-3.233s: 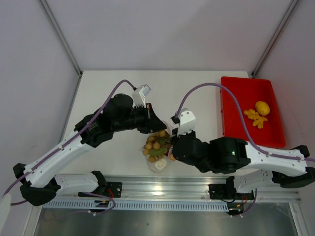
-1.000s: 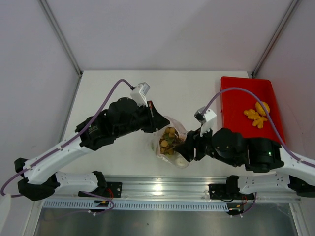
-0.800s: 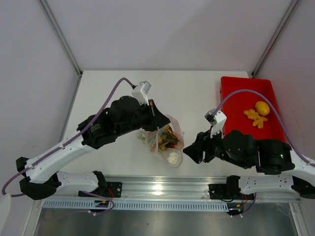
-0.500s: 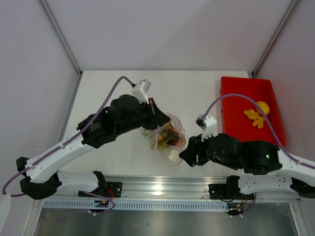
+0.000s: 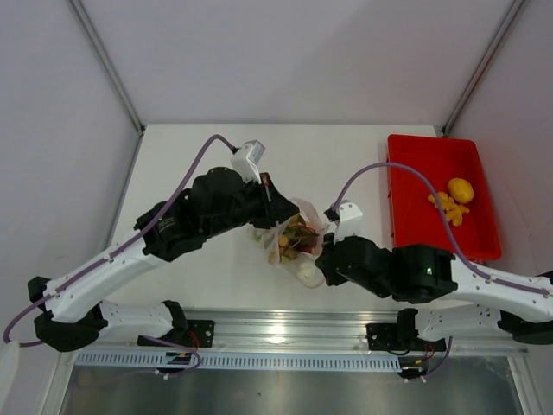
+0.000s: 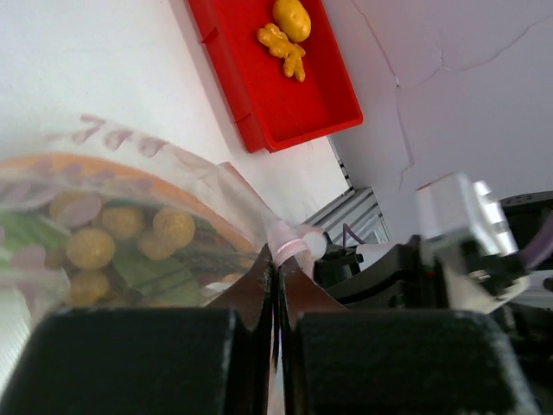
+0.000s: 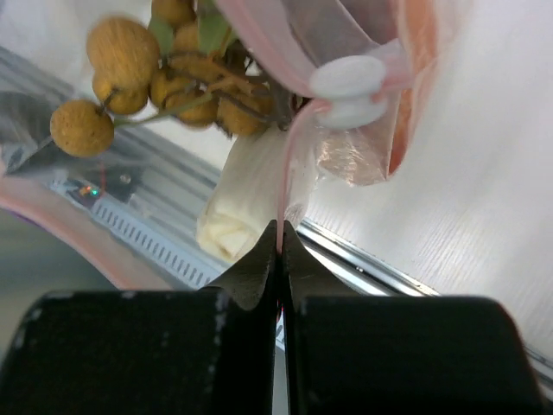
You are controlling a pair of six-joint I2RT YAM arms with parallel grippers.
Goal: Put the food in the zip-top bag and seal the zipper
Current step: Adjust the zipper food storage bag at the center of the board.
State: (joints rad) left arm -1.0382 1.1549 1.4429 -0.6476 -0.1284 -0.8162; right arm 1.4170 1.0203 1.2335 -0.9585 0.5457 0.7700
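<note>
The clear zip-top bag (image 5: pixel 295 245) hangs between my two grippers, holding the bunch of tan balls (image 7: pixel 121 50) on green leaves, a pale leek end (image 7: pixel 235 216) and other food. My left gripper (image 5: pixel 278 213) is shut on the bag's upper edge (image 6: pixel 275 259), away from the white slider (image 6: pixel 301 244). My right gripper (image 5: pixel 321 258) is shut on the thin pinkish zipper strip (image 7: pixel 289 164) just below the slider (image 7: pixel 348 86). The yellow lemon (image 5: pixel 460 188) lies in the red tray.
The red tray (image 5: pixel 415 207) stands at the right of the table, with the lemon and a yellow knobbly piece (image 5: pixel 448 207) in it. It also shows in the left wrist view (image 6: pixel 259 95). The aluminium rail (image 5: pixel 285 333) runs along the near edge.
My right gripper pulled away to the right, then came back to the bag and shut on the zipper strip. My left gripper has kept hold of the bag's edge.
</note>
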